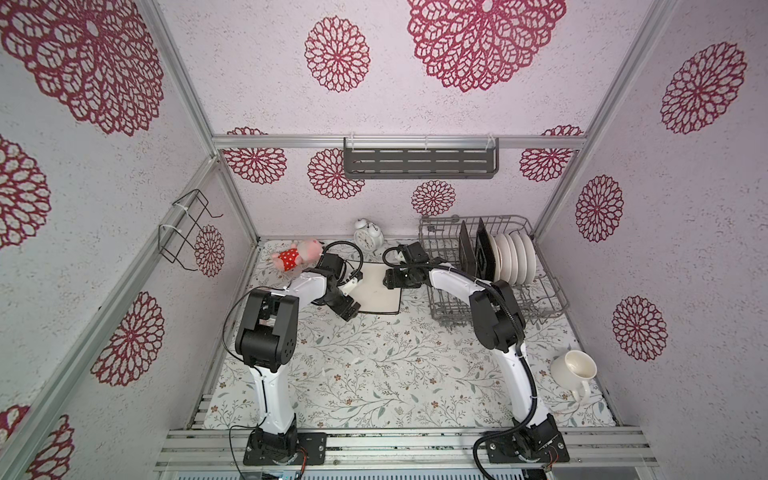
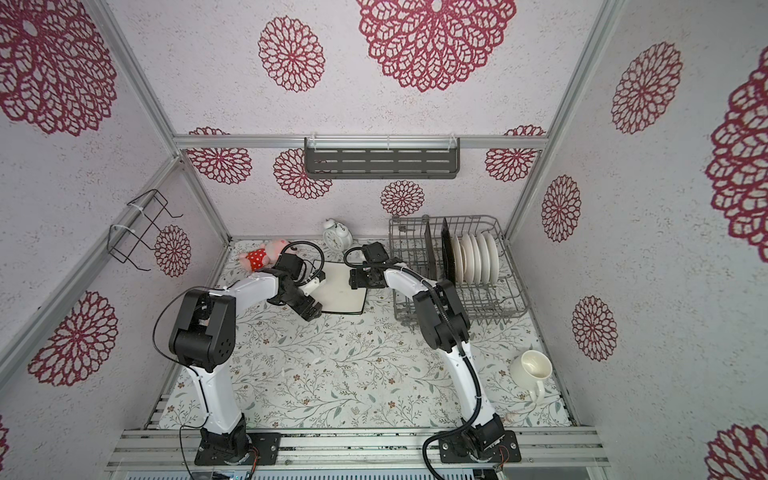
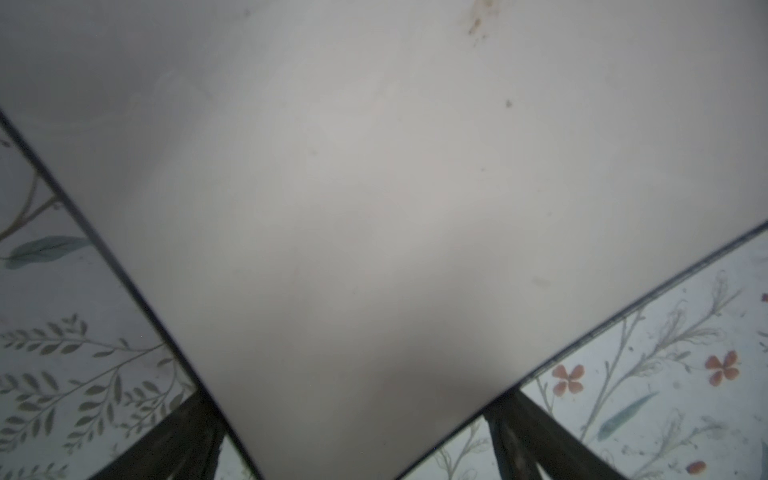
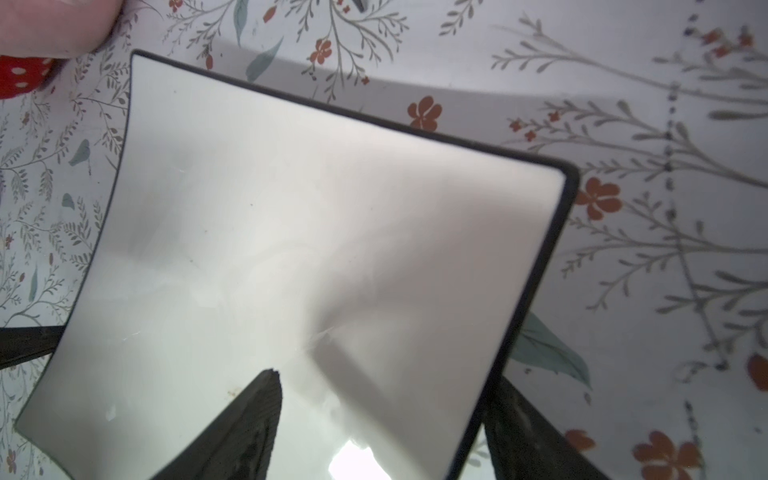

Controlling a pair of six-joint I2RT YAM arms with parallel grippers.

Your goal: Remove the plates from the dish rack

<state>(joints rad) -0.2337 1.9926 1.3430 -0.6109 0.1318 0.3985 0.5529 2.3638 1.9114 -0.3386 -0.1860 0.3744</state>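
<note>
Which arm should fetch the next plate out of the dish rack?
Probably right. The right pincer is open at the rack-side edge of the square plate, beside the dish rack; the left pincer sits across that plate, farther away.

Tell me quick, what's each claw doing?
Left gripper: open, at a corner of the square plate.
Right gripper: open, astride that plate's edge.

My twin head cameras look steeply down from high above the near edge, both top views sharing the whole floral table [image 1: 374, 374]. Each wrist camera hangs close over the same square white plate [image 3: 374, 187]; the left seems nearest, its picture blurred.
</note>
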